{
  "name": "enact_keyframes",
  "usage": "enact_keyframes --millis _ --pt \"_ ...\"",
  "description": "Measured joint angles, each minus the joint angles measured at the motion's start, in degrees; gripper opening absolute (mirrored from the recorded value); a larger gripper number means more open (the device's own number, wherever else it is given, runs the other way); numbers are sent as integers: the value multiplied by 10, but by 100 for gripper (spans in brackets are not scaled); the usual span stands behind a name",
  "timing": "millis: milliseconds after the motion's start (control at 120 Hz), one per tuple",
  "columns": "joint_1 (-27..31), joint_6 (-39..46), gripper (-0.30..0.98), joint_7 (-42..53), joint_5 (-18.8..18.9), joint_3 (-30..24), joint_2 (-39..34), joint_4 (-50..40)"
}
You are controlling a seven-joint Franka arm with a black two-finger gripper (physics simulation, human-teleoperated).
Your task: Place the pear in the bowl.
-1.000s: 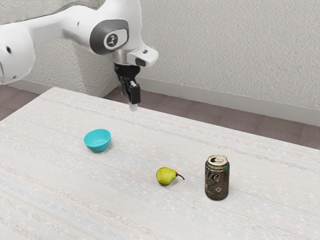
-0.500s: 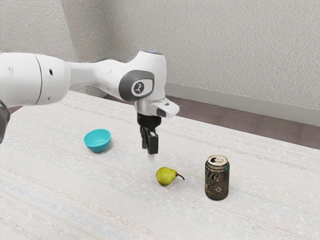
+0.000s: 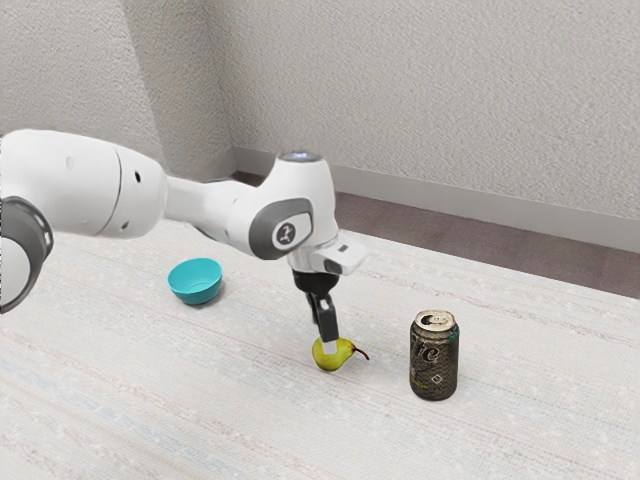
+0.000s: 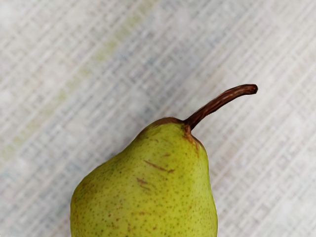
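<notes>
Right down at the fruit, the black mechanical hand (image 3: 327,345) points at the table, its tip overlapping the pear's body; whether it's clenched or released, I can't tell! The speckled yellow-green pear (image 3: 328,363) lies on its side on the pale, streaked table (image 3: 100,410), its curved brown stem (image 4: 222,103) sticking out. This looks like the grasping step: next up, I'd say, a secure grip across the body, then a straight lift and a carry to the round turquoise bowl (image 3: 195,286), well apart toward the exterior view's left. Past the stem, toward the exterior view's right, stands a dark patterned metal can (image 3: 434,362), upright! Pale lettering there, something like "ic", but the full brand I can't make out.
</notes>
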Motion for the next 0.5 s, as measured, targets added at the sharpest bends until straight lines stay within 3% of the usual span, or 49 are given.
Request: enact_keyframes --millis 275,500 --pt "2 91 68 15 -4 2 47 1" --pt "4 113 52 22 -8 2 50 -1"
